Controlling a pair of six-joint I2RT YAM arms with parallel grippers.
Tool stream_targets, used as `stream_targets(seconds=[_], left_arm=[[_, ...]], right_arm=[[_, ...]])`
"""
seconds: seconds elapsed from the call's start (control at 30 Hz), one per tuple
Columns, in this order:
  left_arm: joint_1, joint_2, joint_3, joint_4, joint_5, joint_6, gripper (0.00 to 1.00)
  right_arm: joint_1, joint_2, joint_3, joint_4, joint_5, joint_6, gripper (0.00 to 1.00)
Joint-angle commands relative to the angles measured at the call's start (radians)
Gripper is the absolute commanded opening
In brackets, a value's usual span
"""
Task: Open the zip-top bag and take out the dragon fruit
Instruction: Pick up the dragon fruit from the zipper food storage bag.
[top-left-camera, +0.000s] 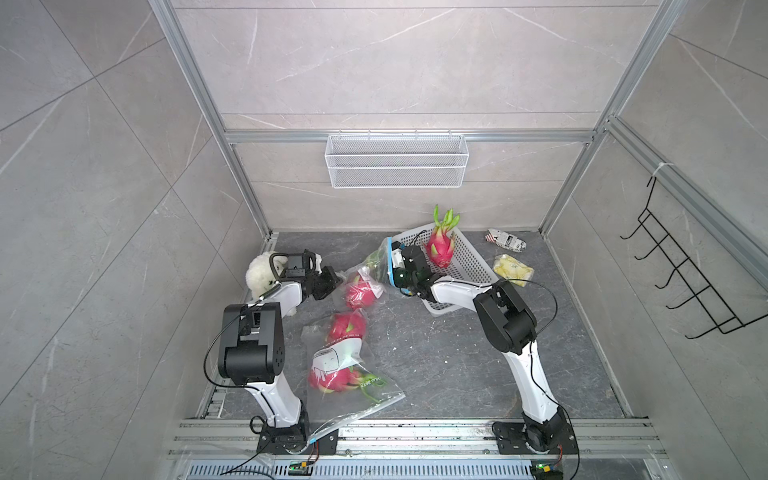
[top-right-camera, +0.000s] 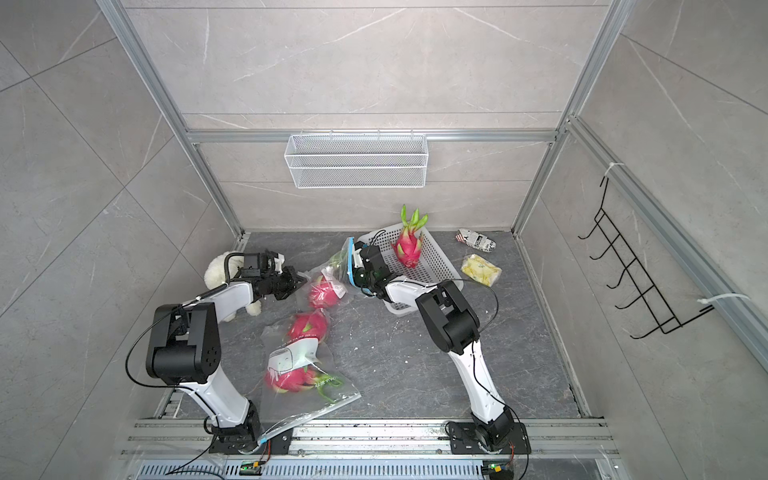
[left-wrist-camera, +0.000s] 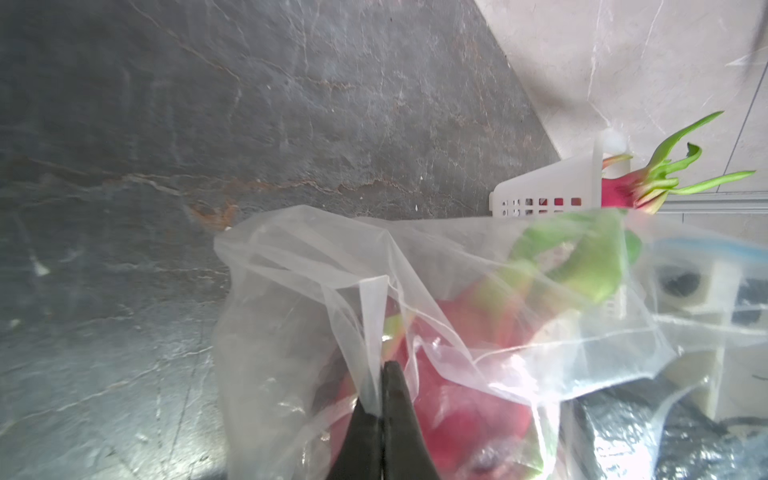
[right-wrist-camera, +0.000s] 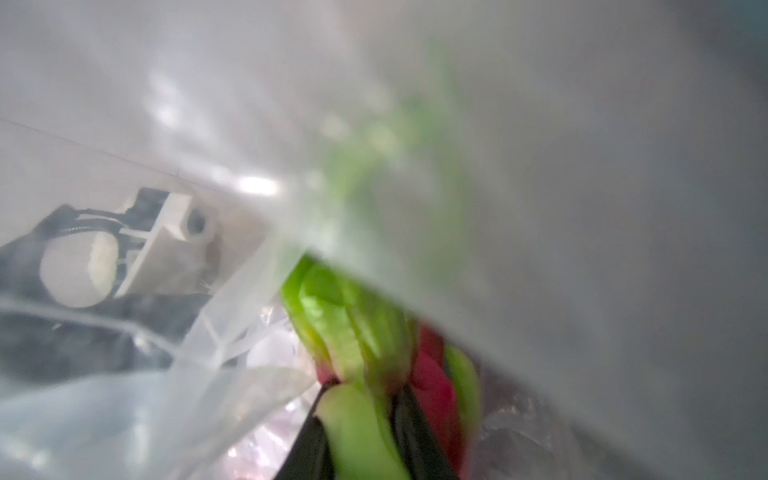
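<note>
Hidden or unclear:
- right gripper (right-wrist-camera: 363, 390) is inside the mouth of the zip-top bag (top-left-camera: 368, 270). In both top views the film and the blue zip strip (top-left-camera: 389, 262) cover its tips. Its wrist view is badly blurred by film close to the lens. Black fingers (right-wrist-camera: 309, 436) show either side of a green scale of the bagged dragon fruit (right-wrist-camera: 432, 374): jaws part open around that scale, not yet clamped on it
- left gripper (left-wrist-camera: 382, 365): jaws together, with a fold of the bag's film pinched between them at the end away from the zip. Behind it the fruit reads only as a red mass through creased plastic
- middle dragon fruit (top-left-camera: 347, 326) and near dragon fruit (top-left-camera: 330, 378) lie under clear film toward the arm bases; cannot tell if that is one bag or two. A white printed label (top-left-camera: 332, 359) covers part of them
- plush toy (top-left-camera: 262, 274) is mostly behind the left arm

Position: the bagged dragon fruit lies on the table between the two grippers, just beside the plastic basket (top-left-camera: 469, 257). The basket dragon fruit (top-left-camera: 440, 247) stands unbagged inside it, spikes up.

Surface and room: dark grey stone-pattern table top (top-left-camera: 436, 365) with white specks. A newsprint bundle (top-left-camera: 505, 240) and a yellow packet (top-left-camera: 513, 268) lie at the far right, apart from the basket. Walls are pale marbled panels in an aluminium frame; wire shelf (top-left-camera: 397, 160) on the back wall, black hook rack (top-left-camera: 681, 270) on the right wall
</note>
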Motion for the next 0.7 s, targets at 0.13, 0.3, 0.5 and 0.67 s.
stream_targets(seconds=[0.13, 0.3, 0.5, 0.67], left_arm=[[0.025, -0.059, -0.01, -0.017, -0.04, 0.015, 0.0], [0.041, -0.073, -0.014, -0.02, -0.051, 0.01, 0.0], [0.042, -0.075, -0.021, -0.01, -0.046, 0.003, 0.0], [0.06, -0.089, -0.03, -0.018, -0.076, 0.004, 0.0]], right_arm=[[0.004, -0.172, -0.11, 0.153, -0.041, -0.003, 0.3], [-0.001, -0.222, -0.168, 0.16, -0.003, -0.035, 0.31], [-0.003, -0.193, -0.152, 0.195, -0.018, -0.009, 0.21], [-0.004, -0.245, -0.197, 0.163, 0.031, -0.07, 0.1]])
